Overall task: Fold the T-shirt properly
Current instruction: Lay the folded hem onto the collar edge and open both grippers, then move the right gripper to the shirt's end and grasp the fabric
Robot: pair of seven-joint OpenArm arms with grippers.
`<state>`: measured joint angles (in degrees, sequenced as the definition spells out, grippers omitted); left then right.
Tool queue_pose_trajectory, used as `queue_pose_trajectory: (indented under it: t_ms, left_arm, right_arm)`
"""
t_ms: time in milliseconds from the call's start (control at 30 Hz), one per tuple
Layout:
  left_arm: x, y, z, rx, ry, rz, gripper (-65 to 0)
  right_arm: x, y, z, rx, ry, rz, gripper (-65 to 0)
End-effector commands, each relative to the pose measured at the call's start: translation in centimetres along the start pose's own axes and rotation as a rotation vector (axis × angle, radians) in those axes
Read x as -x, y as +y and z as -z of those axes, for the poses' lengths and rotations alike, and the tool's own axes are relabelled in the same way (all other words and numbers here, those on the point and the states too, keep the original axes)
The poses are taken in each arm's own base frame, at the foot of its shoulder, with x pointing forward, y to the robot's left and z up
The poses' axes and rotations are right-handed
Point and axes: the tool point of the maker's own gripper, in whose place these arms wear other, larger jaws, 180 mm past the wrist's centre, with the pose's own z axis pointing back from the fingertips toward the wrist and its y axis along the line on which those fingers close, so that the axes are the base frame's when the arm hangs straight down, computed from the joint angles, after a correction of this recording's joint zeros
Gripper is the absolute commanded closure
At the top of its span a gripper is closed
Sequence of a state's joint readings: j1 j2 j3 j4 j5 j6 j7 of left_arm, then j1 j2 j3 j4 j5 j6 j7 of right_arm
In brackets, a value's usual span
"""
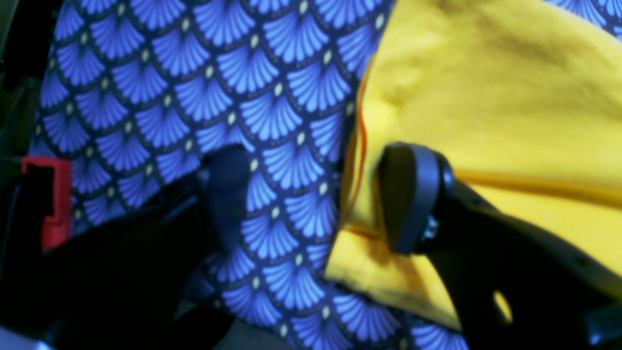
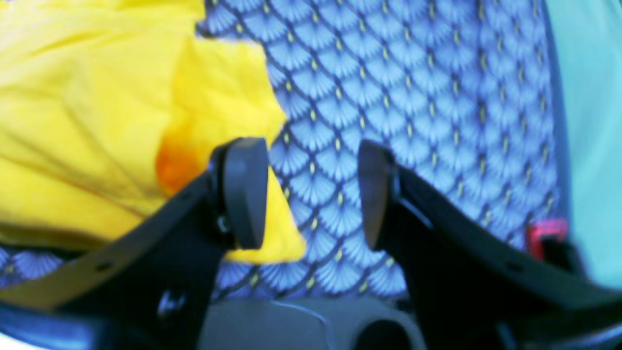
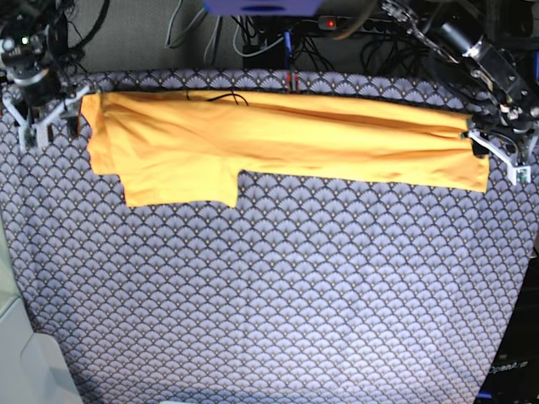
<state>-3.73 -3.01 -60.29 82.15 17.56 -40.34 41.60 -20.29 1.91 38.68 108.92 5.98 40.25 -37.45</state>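
The orange-yellow T-shirt (image 3: 295, 139) lies flat as a long band across the far part of the table, one sleeve (image 3: 181, 183) sticking out toward the front. My right gripper (image 3: 40, 118) stands at its left end in the base view. In the right wrist view that gripper (image 2: 311, 194) is open over patterned cloth, with a T-shirt (image 2: 97, 107) corner just behind its left finger (image 2: 245, 192). My left gripper (image 3: 504, 156) is at the other end. In the left wrist view it (image 1: 318, 194) is open astride the T-shirt (image 1: 486, 97) edge, one finger (image 1: 408, 199) over the fabric.
A blue-grey scallop-patterned cloth (image 3: 269, 295) covers the whole table. Red clamps (image 1: 48, 204) (image 2: 546, 233) sit at the cloth's side edges. Cables and a power strip (image 3: 337, 21) run behind the far edge. A pale object (image 3: 25, 353) stands off the front left corner.
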Motion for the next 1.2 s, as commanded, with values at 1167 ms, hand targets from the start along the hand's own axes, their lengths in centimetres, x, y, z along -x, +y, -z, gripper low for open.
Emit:
queue_pose_trajectory:
  t_ms: [1167]
  left_arm:
    - [-0.7,0.1,-0.2,-0.01,-0.025,-0.008,-41.5]
  right_arm:
    - [-8.2,9.1,11.8,-0.278,0.125,-0.132,-31.1]
